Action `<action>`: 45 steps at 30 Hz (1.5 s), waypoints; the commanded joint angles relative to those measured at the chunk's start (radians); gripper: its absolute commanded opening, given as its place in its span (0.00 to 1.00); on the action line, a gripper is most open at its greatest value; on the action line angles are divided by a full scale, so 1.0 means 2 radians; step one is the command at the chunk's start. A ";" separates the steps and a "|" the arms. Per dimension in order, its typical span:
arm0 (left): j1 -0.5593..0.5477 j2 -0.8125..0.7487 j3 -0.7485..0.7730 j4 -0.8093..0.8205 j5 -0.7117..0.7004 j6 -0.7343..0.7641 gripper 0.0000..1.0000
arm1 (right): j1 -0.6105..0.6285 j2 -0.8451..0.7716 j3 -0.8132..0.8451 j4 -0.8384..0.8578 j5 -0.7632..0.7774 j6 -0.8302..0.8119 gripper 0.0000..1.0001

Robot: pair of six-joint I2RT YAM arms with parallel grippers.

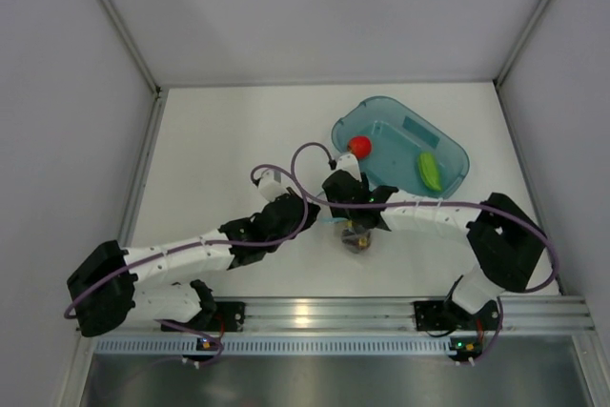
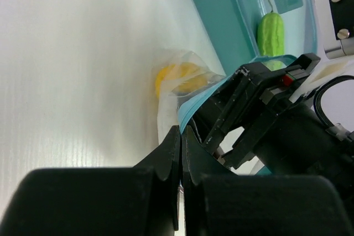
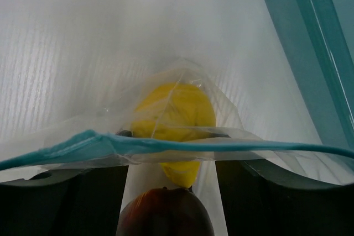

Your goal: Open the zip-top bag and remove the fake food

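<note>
The zip-top bag [image 1: 360, 238] lies on the white table between my two grippers, its light blue zip strip [image 3: 166, 146] pulled open. My left gripper [image 2: 181, 128] is shut on the bag's mouth edge [image 2: 188, 115]. My right gripper [image 3: 174, 136] reaches into the bag, its fingers [image 3: 72, 203] open around the dark maroon piece [image 3: 165, 214]. The yellow piece [image 3: 174, 111] lies in the bag just past the fingertips and also shows in the left wrist view [image 2: 178, 78]. The red piece [image 1: 359, 147] and the green piece [image 1: 430, 172] lie in the teal tray [image 1: 457, 154].
The teal tray stands at the back right, its near corner close to the bag, and its wall [image 2: 221, 20] rises right behind the bag. Grey walls enclose the table on three sides. A metal rail [image 1: 315, 314] runs along the near edge.
</note>
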State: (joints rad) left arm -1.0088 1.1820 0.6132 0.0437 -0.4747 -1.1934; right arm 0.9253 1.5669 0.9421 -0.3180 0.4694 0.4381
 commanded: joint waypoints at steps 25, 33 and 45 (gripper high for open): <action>0.001 0.013 0.039 -0.014 -0.008 0.044 0.00 | -0.008 -0.039 -0.014 0.039 -0.010 -0.012 0.58; 0.001 0.001 0.085 -0.083 -0.034 0.092 0.00 | 0.021 -0.113 -0.003 0.011 -0.070 -0.040 0.56; 0.004 -0.024 0.075 -0.099 -0.029 0.109 0.00 | 0.024 -0.227 -0.017 0.042 -0.149 -0.053 0.52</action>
State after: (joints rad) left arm -1.0096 1.1664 0.7555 -0.1204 -0.4995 -1.0100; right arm 0.9596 1.1995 0.8917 -0.2958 0.2283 0.3550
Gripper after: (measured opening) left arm 0.022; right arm 0.583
